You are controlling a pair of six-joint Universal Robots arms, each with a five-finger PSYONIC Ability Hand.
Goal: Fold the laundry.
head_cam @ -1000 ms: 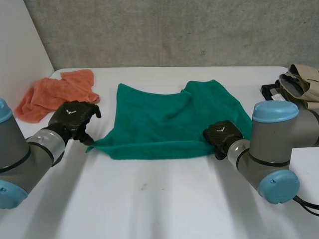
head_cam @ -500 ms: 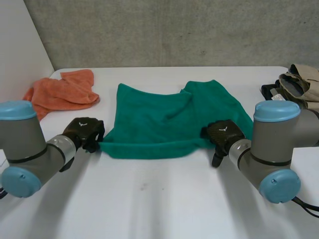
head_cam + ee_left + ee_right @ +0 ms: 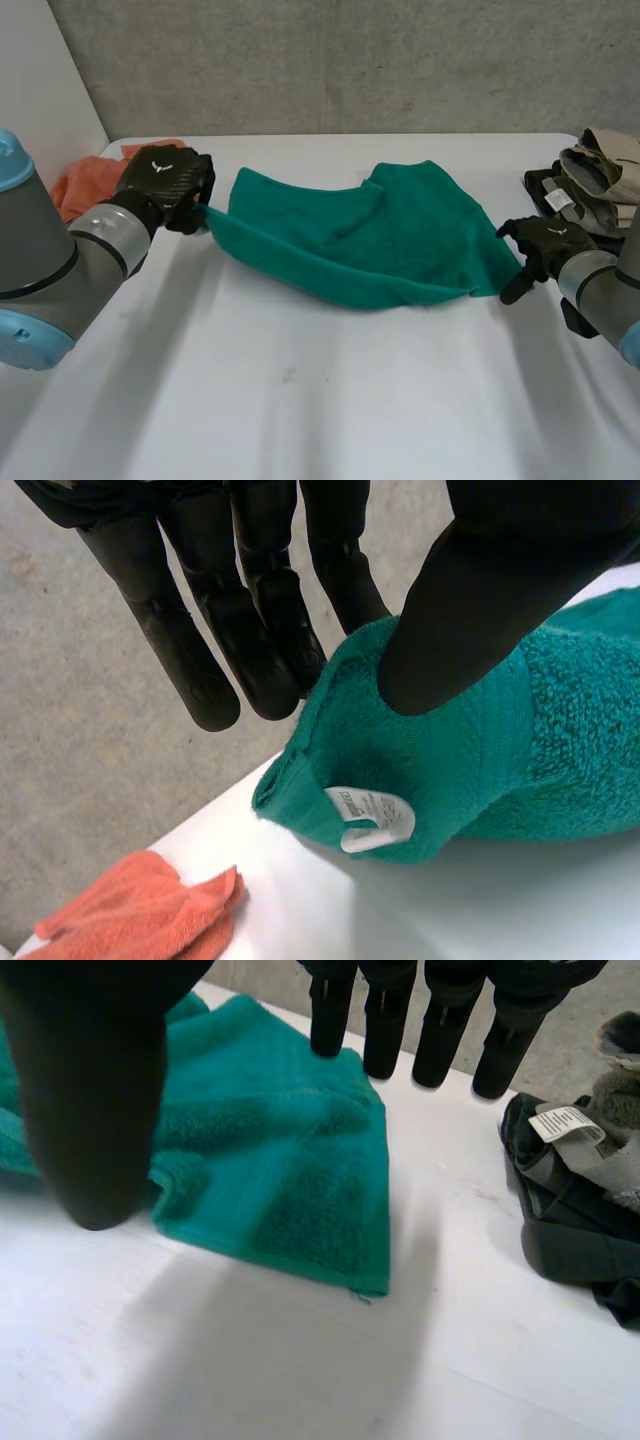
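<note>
My left robot hand (image 3: 163, 182) pinches the towel (image 3: 380, 245), light and limp I judge, by its tagged corner above the table (image 3: 320, 400), while my right robot hand (image 3: 545, 242) hangs spread and empty just beside the corner I should pinch.

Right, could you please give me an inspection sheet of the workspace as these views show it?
Surface: white table, bare in front of the towel.
Job's things: green towel loosely folded at mid-table; one corner, bearing a white label, is raised off the table.
Clutter: orange cloth crumpled behind the left hand; beige and dark garments heaped at the table's right edge.
Hands: left hand pinches the labelled corner between thumb and fingers; right hand open beside the towel's opposite corner, holding nothing.
Cables: nothing seen.
Surroundings: grey wall behind the table.
</note>
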